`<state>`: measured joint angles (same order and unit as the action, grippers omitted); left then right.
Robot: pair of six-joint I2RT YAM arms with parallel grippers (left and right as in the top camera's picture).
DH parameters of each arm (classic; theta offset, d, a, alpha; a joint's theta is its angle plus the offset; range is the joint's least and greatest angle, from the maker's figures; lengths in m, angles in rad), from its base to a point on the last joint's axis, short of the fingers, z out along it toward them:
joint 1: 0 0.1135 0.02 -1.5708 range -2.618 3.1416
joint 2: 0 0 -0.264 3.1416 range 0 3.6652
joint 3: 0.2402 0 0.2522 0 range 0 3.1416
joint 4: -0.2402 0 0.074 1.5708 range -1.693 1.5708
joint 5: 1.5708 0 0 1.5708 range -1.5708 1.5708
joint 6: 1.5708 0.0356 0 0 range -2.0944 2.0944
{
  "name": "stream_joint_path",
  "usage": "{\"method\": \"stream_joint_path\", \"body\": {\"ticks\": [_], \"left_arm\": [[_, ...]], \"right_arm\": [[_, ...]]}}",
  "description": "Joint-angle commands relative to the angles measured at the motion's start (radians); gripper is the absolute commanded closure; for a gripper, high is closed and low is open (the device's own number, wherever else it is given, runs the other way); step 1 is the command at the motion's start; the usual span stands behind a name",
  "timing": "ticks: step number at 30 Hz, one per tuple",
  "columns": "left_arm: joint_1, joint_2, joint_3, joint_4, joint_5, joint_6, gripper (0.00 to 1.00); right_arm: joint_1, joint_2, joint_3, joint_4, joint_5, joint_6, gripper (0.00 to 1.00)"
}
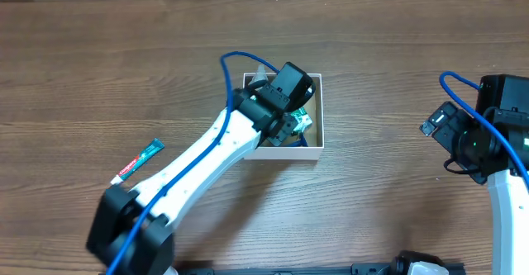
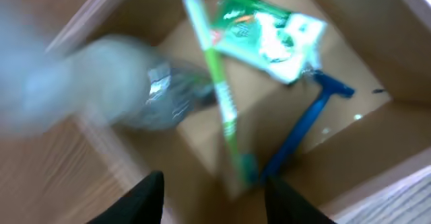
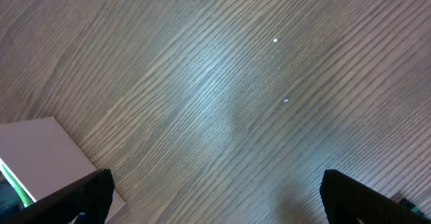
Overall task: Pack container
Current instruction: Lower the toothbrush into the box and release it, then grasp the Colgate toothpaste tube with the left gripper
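Note:
The container [image 1: 289,152] is a small square box with white walls and a brown inside, at mid table. My left gripper [image 1: 294,130] hangs over its opening, open and empty. In the blurred left wrist view, the open fingers [image 2: 215,200] are above the container's brown floor [image 2: 202,150]. Inside lie a clear spray bottle [image 2: 151,93], a green toothbrush [image 2: 222,96], a green and white packet [image 2: 269,35] and a blue razor [image 2: 306,126]. My right gripper [image 1: 436,125] is open and empty, well right of the container; in the right wrist view the fingers [image 3: 215,197] are over bare wood, with the container's white corner [image 3: 40,150] at lower left.
A small toothpaste tube [image 1: 139,161] with a teal body and a red and white end lies on the wooden table [image 1: 388,27], left of the container and beside my left arm. The right arm's forearm is at the right edge.

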<state>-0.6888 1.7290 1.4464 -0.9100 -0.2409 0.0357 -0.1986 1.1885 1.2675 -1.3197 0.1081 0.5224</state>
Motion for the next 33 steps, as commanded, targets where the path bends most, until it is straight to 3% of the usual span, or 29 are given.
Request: {"method": "stream_joint_path", "body": {"ticks": [1,4,9,11,12,13,16,17,24,29,33], "left_arm": [[0.05,-0.213,0.044,-0.137,-0.269,-0.418,0.48],[0.198,-0.301,0.043,-0.317,-0.271,-0.683,0.46],[0.475,-0.32,0.025,-0.424,-0.147,-0.771,0.47],[0.57,-0.319,-0.007,-0.428,-0.097,-0.927,0.5],[0.6,-0.319,-0.024,-0.431,-0.076,-1.013,0.46],[0.645,-0.319,-0.07,-0.431,-0.039,-1.158,0.35],[0.705,-0.317,-0.2,-0.388,-0.001,-1.428,0.0],[0.723,-0.317,-0.262,-0.335,0.004,-1.477,0.0],[0.869,-0.279,-0.53,0.033,0.091,-1.479,0.0],[0.992,-0.167,-0.537,0.137,0.181,-1.452,0.0],[1.016,-0.06,-0.536,0.196,0.214,-1.453,0.02]], "right_arm": [[-0.004,-0.003,0.0,0.009,0.004,-0.003,0.0],[-0.004,-0.003,0.0,0.009,0.003,-0.003,0.0],[-0.004,-0.003,0.0,0.008,0.003,-0.003,0.0],[-0.004,-0.003,0.0,0.009,0.003,-0.003,0.0],[-0.004,-0.003,0.0,0.009,0.003,-0.003,0.0],[-0.004,-0.003,0.0,0.009,0.003,-0.003,0.0],[-0.004,-0.003,0.0,0.008,0.003,-0.003,0.0],[-0.004,-0.003,0.0,0.008,0.003,-0.003,0.0],[-0.004,-0.003,0.0,0.005,0.003,-0.003,0.0],[-0.004,-0.003,0.0,0.005,0.003,-0.003,0.0],[-0.004,-0.003,0.0,0.005,0.003,-0.003,0.0]]}}
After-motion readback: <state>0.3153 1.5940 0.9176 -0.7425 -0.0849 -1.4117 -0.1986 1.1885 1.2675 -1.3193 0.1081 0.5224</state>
